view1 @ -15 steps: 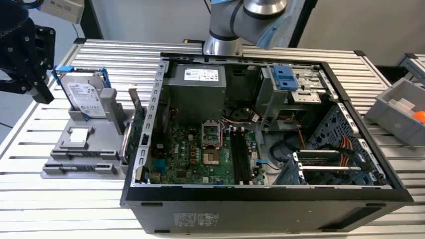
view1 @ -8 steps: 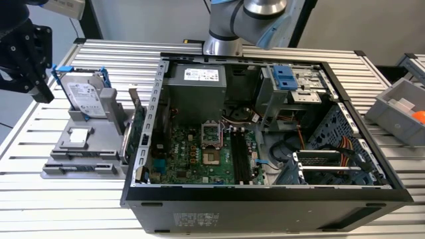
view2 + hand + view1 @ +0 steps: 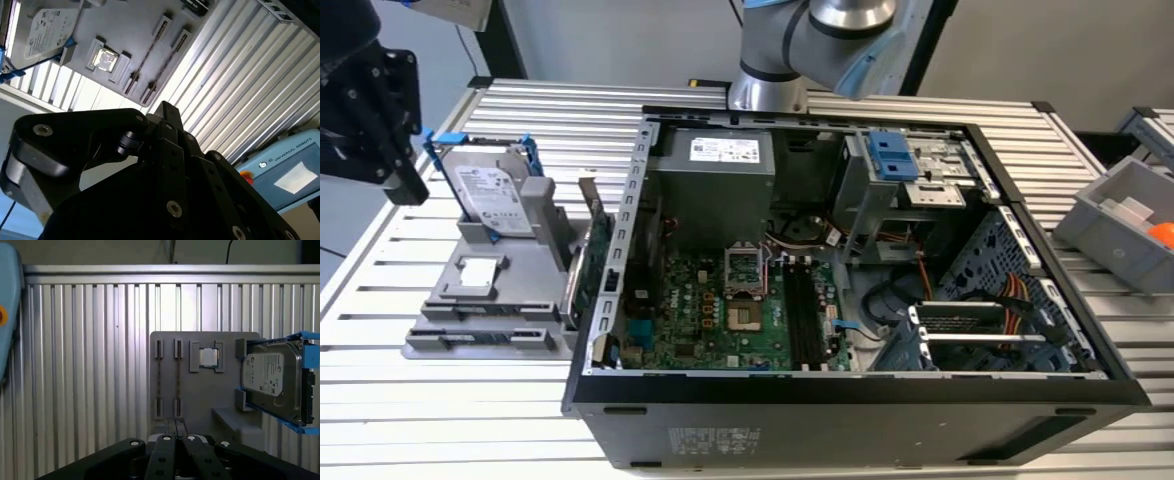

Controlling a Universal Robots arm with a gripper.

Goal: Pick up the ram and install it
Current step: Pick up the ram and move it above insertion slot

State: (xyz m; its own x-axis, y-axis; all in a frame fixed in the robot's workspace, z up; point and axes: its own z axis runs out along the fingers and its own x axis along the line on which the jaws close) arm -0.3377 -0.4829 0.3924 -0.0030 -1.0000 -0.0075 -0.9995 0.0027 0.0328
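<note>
Your end effector (image 3: 177, 439) is clenched on nothing, so open wide, square the fingers across the ram (image 3: 177, 382) slotted in the grey holder (image 3: 200, 397) ahead of its tips, and grip mid-stick.

HDD (image 3: 494, 195) in blue frame upright on grey holder (image 3: 520, 300) | CPU chip (image 3: 478, 272) flat on it | PC case (image 3: 854, 425) open

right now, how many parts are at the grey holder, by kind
ram sticks: 2
cpu chip: 1
hard drive: 1
card: 1, standing at the holder's case side
total: 5
</note>
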